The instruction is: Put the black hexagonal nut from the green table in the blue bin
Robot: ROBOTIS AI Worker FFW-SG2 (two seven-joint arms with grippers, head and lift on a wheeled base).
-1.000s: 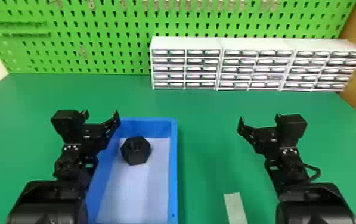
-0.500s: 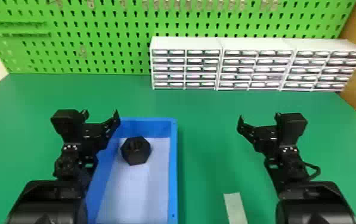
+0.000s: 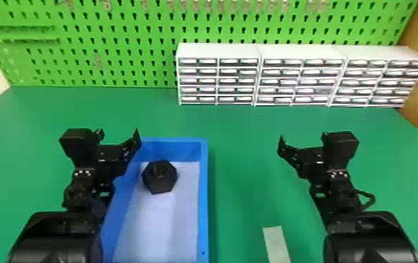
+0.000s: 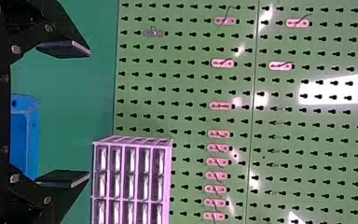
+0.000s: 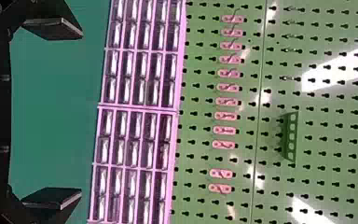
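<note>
Grn tbl (image 3: 239, 147): bin (image 3: 204, 196) w/ nut (image 3: 159, 178)

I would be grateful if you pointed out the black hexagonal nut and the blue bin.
Black hexagonal nut (image 3: 159, 182): head view, its front face.
Blue bin (image 3: 203, 203): head view, its right rim.
</note>
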